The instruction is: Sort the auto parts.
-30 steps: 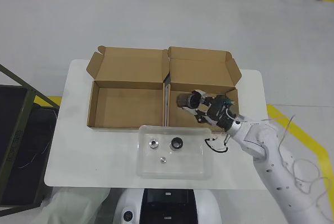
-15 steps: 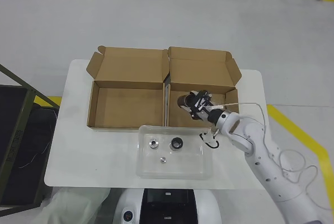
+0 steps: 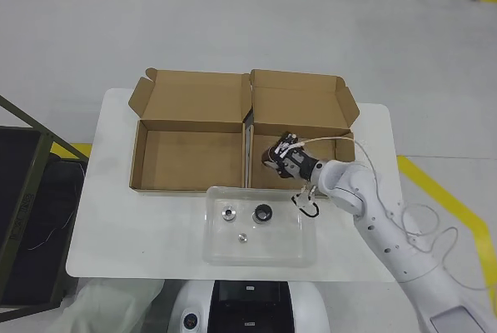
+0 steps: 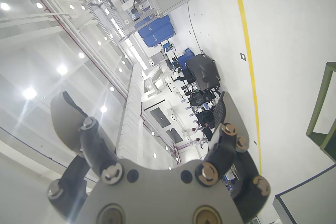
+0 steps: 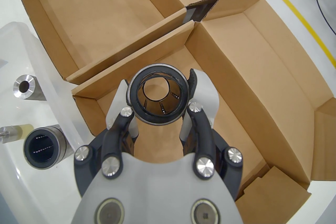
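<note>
Judging from the layout, took the step in hand as drop-off. Found the R tool [image 5: 158,83] clamped on a linear bearing [image 5: 161,108] and holding it over the right cardboard box [image 5: 236,83], toward the wall shared w/ the left cardboard box [image 3: 190,158]. Looked clear of the box floor, though hard to be sure.

Needed next, prob.: lower a little, spread the fingers, release gently. Expected the round shell to roll on flat cardboard otherwise.

Saw more to sort in the clear plastic bin [image 3: 273,250] at the tabletop [image 3: 148,225] front:
- second linear bearing [image 5: 42,150], same type, so presumably bound for the same box
- steel sleeve [image 5: 25,87] w/ chamfered bore
- small pin-like pc [image 3: 242,237], too small to ID

Noted of the held bearing: smooth steel cyl., black end ring, rows of tiny balls along the bore. Noted matte corrugated boxes w/ flaps up, and a glossy see-through bin w/ rounded rim.

Found the L tool [image 4: 144,107] spread wide, gripping nothing, aimed off into the room.
</note>
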{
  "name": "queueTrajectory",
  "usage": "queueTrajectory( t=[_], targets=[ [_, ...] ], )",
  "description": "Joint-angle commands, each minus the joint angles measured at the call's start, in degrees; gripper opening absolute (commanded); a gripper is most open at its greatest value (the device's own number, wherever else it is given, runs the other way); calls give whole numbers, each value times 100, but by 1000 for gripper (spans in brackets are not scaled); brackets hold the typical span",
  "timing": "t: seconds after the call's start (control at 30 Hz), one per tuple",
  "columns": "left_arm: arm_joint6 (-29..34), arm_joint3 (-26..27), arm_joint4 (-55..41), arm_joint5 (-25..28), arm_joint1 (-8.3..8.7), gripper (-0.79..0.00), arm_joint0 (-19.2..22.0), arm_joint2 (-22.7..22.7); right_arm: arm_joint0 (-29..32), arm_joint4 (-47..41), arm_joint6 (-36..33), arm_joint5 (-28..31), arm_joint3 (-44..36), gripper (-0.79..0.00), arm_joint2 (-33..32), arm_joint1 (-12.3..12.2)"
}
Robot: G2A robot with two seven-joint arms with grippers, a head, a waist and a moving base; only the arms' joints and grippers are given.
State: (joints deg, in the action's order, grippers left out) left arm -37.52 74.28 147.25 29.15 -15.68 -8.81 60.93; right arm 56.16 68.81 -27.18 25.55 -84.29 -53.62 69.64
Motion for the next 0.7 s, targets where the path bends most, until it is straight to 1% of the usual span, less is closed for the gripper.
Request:
queueTrajectory(
  t=[0.0,0.2,0.67],
  targets=[
    [0,0,0,0,0,0,0,0,-66,6,-55,-28,85,-785,64,25],
    [0,0,0,0,0,0,0,0,-287,-39,-218,-72,411,-785,265,116],
    [0,0,0,0,0,0,0,0,-654,-134,-166,-65,1114,-785,567,303]
  ],
)
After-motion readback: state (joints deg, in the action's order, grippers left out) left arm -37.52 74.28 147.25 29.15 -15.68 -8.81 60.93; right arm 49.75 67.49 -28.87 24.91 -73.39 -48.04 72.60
